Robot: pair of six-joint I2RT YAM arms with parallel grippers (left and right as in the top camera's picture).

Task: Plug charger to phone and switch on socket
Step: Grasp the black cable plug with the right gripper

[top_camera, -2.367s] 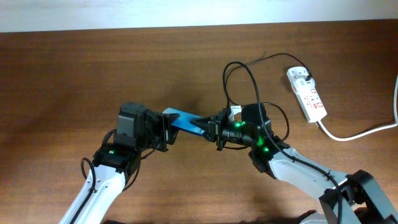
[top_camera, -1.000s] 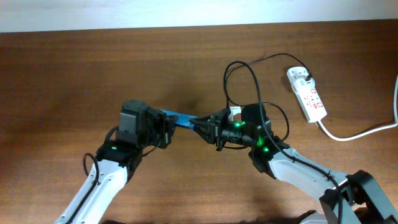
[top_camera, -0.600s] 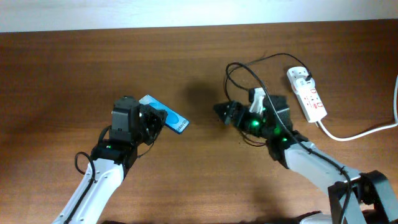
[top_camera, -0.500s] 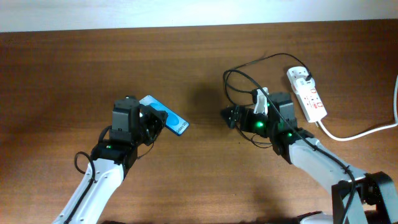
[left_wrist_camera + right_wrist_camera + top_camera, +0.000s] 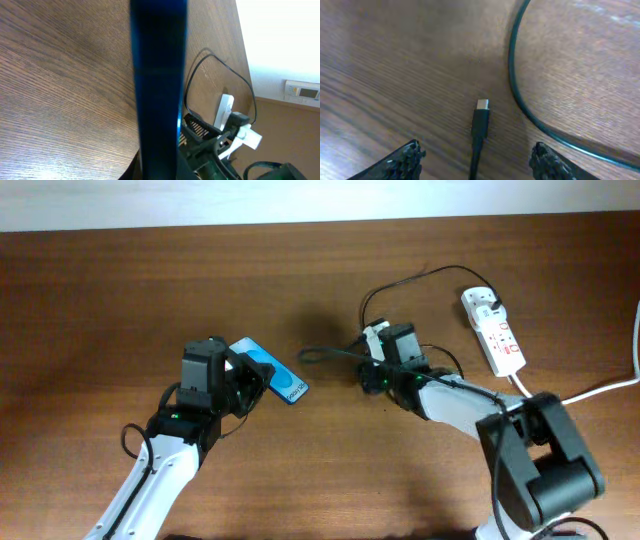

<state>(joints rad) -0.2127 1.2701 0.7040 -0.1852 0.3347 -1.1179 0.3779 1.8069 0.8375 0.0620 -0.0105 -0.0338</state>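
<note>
The phone point(image 5: 278, 376), blue-screened, sticks out to the right of my left gripper point(image 5: 246, 380), which is shut on it and holds it tilted above the table. In the left wrist view the phone point(image 5: 158, 85) shows edge-on as a dark blue bar that hides the jaws. The charger point(image 5: 330, 353) is a thin black cable looping across the table toward the socket point(image 5: 493, 330). Its plug tip point(image 5: 481, 119) lies loose on the wood, between the spread fingertips point(image 5: 406, 159) of my right gripper point(image 5: 477, 162) but touching neither. The right gripper point(image 5: 368, 370) is open.
The socket's thick white cord point(image 5: 590, 392) runs off to the right edge. A wide loop of the black cable point(image 5: 520, 102) curves just right of the plug tip. A pale wall borders the table's far edge point(image 5: 300, 222).
A second ago phone and plug met mid-table. The left gripper has since carried the phone left, and the right gripper has opened and drawn right; the plug now lies on the table.
</note>
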